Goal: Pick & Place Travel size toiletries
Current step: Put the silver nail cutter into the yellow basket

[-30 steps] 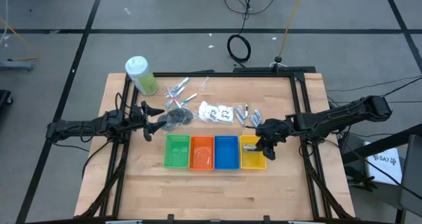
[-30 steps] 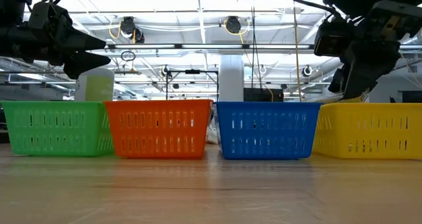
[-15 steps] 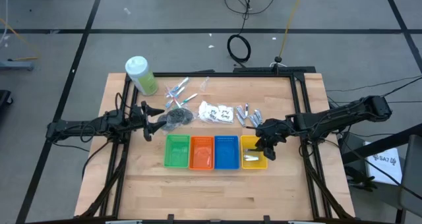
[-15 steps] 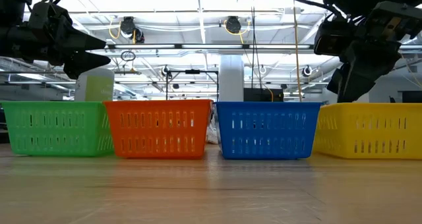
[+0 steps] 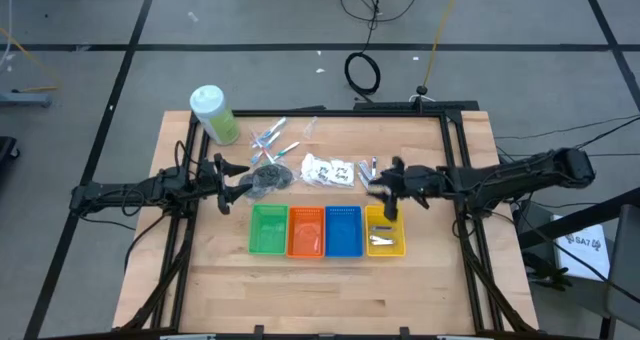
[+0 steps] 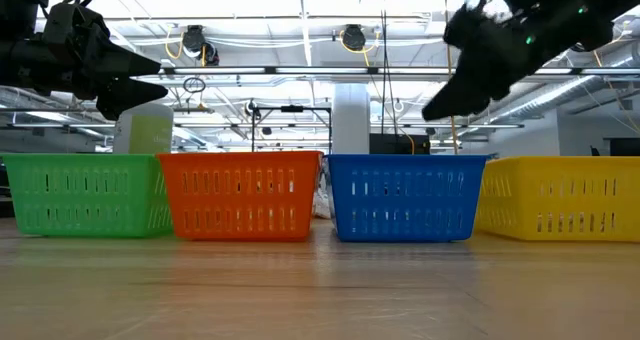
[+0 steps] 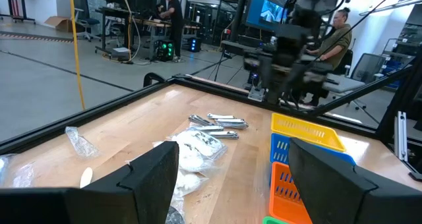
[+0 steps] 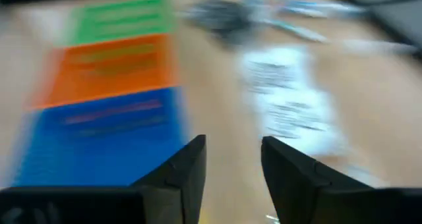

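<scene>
Toiletries are mostly still lying on the bench [image 5: 300, 270] behind the bins: only two silver tubes are sitting in the yellow bin [image 5: 385, 248], so you are barely started. Your right claw [image 5: 383, 189] is hanging open and empty over the remaining tubes [image 5: 375, 174], while your left claw [image 5: 222, 180] is waiting open beside the dark pouch [image 5: 266, 178].

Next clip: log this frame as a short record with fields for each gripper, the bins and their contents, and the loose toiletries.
left gripper: open, empty, beside the dark clear pouch
right gripper: open, empty, above the table behind the yellow bin, near the loose silver-grey tubes
bins: green, orange, blue and yellow in a row
yellow bin contents: two silver-grey tubes
other bins: nothing seen inside
loose items: white packets, blue-green-white sticks
other: pale-green bottle at the table's far left corner
</scene>
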